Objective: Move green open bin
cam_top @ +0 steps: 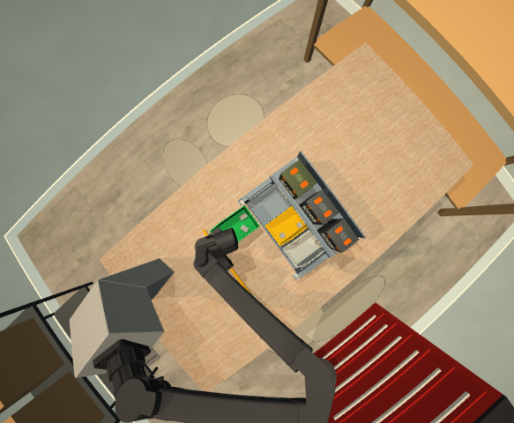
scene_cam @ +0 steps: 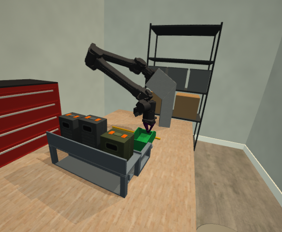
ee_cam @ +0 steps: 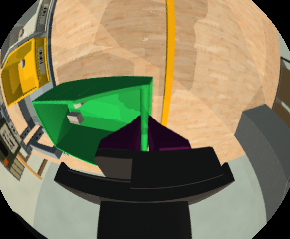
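Observation:
The green open bin is at the left end of the grey table shelf, mostly outside it and above the table top. Small grey parts lie inside it. My gripper points down and is shut on the bin's wall nearest the arm, with the thin green wall between the purple fingers. In the overhead view the wrist hides the fingers.
The shelf also holds a yellow bin, a white bin and three dark cases. A yellow strip lies on the table under the arm. A red drawer cabinet and a black rack stand nearby.

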`<state>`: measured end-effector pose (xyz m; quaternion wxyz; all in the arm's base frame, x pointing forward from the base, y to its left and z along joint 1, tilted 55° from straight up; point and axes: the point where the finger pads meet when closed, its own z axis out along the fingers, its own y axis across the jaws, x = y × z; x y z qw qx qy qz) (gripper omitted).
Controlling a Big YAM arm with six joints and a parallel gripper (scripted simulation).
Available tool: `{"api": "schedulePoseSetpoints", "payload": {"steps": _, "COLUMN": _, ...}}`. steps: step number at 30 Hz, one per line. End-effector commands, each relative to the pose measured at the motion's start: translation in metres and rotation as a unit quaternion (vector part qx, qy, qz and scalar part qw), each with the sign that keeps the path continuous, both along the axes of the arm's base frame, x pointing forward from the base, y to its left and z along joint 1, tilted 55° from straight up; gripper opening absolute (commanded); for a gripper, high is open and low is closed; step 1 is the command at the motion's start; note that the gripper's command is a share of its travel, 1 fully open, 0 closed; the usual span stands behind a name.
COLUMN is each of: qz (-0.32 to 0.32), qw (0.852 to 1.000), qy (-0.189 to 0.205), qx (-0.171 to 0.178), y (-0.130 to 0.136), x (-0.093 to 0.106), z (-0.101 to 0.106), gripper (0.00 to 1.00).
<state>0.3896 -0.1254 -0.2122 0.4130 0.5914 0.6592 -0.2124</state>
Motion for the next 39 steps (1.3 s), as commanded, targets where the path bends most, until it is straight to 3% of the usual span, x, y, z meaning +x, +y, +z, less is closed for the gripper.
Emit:
{"api": "schedulePoseSetpoints", "payload": {"steps": 1, "qz": 0.002, "qw": 1.0, "qy": 0.014, "qx": -0.001, "y": -0.002, "x": -0.014, "z": -0.005, "gripper": 0.0}}
{"api": "schedulePoseSetpoints", "payload": {"steps": 39, "qz": 0.001, "qw": 1.0, "qy": 0.004, "qx": 0.0, "y": -0.011, "x": 0.001, "z": -0.011, "gripper": 0.0}}
